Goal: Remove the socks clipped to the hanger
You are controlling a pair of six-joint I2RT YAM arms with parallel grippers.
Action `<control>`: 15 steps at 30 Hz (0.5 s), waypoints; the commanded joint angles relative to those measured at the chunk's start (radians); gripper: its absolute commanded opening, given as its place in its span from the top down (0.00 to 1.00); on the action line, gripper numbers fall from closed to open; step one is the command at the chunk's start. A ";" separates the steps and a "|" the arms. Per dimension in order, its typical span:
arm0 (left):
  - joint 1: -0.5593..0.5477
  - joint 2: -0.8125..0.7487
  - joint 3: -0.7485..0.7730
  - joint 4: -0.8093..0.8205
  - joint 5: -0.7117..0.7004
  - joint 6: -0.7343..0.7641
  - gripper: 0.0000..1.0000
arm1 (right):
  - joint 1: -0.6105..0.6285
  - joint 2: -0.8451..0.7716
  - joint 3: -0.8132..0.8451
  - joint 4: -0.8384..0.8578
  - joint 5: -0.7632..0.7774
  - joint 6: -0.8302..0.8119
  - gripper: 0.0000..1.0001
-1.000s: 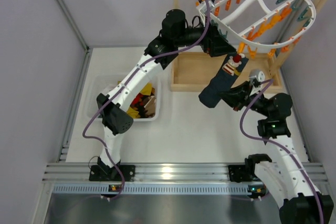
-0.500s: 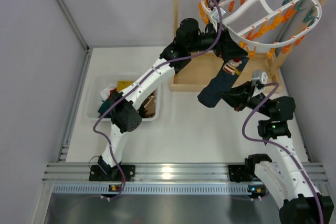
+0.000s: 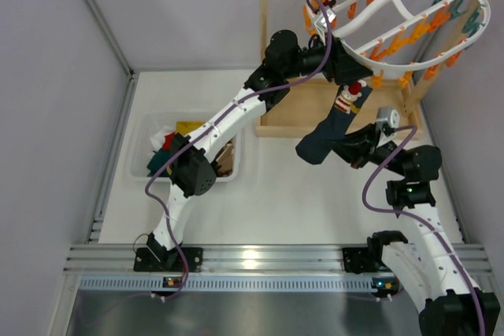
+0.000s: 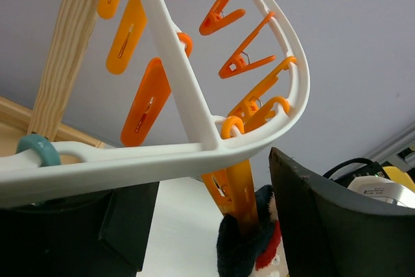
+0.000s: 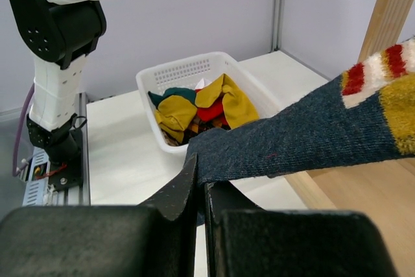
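White table (image 3: 291, 194); sock (image 5: 305, 141) tight in right tool (image 5: 201, 180); left tool (image 4: 207, 183) agape at hanger (image 4: 194, 159).

In the left wrist view, the hanger (image 4: 188, 160) crosses in front of the left gripper (image 4: 207, 218) and covers one finger's tip. The bottom edge cuts off the sock (image 4: 241, 252) just below its clipped top. Overhead, the upper edge cuts off the hanger's hook, and the left arm covers part of the basket (image 3: 140, 135). In the right wrist view, the sock's lower end sticks out past the right gripper's fingertips, and its other end runs off the right edge. I can tell some of the clothes (image 5: 194, 111) in the basket apart.
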 commanded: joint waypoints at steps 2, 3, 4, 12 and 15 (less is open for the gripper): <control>0.001 0.004 0.042 0.102 -0.017 -0.014 0.31 | -0.004 0.000 -0.003 0.066 -0.045 -0.011 1.00; 0.001 0.004 0.042 0.102 -0.017 -0.014 0.35 | -0.001 0.003 -0.003 0.066 -0.047 -0.014 1.00; 0.002 0.004 0.042 0.105 -0.017 -0.015 0.37 | -0.001 0.005 -0.004 0.066 -0.047 -0.012 1.00; 0.002 -0.002 0.040 0.105 -0.032 -0.009 0.68 | 0.006 0.012 -0.017 0.069 -0.036 -0.021 1.00; 0.002 -0.004 0.039 0.105 -0.041 -0.009 0.80 | 0.009 0.006 -0.021 0.067 -0.027 -0.021 1.00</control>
